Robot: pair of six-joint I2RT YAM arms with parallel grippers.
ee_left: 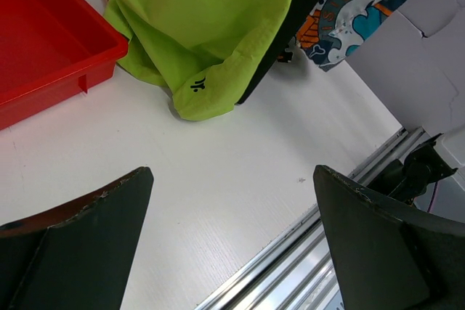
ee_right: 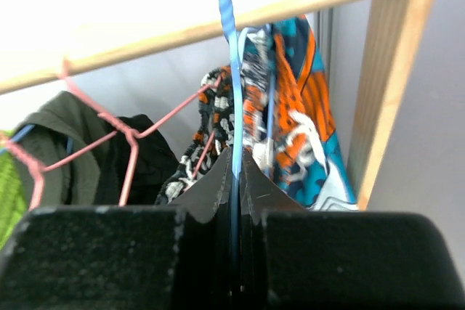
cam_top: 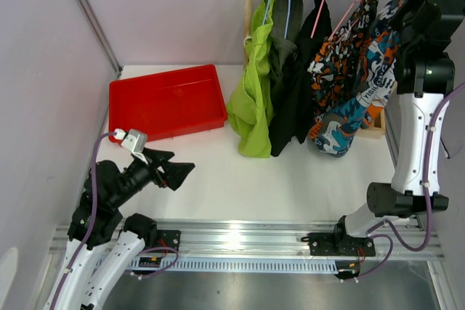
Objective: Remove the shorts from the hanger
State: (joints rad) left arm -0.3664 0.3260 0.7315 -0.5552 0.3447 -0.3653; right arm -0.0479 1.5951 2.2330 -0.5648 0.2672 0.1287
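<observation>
The right pincer [ee_right: 236, 173] is pressed tight on the thin blue hanger [ee_right: 231, 85]. It holds it just under the wooden rod [ee_right: 182, 30], at the far right. The teal, orange and white shorts [ee_right: 309, 136] hang on that hanger. They touch the orange, black and white shorts [ee_right: 214, 99] on their left. A pink hanger [ee_right: 123, 134] sits close by too.

Here is what I think could go wrong. The wire is thin and smooth, so it may slip out of the pinch. If the hook does not go up over the rod, it could catch there. A pull could drag the next shorts or the pink hanger along. The shorts could also slide off and fall.

The left pincer [ee_left: 232, 176] is spread wide and holds nothing. It is low at the near left, by the red tray [cam_top: 167, 99], too far off to help.
</observation>
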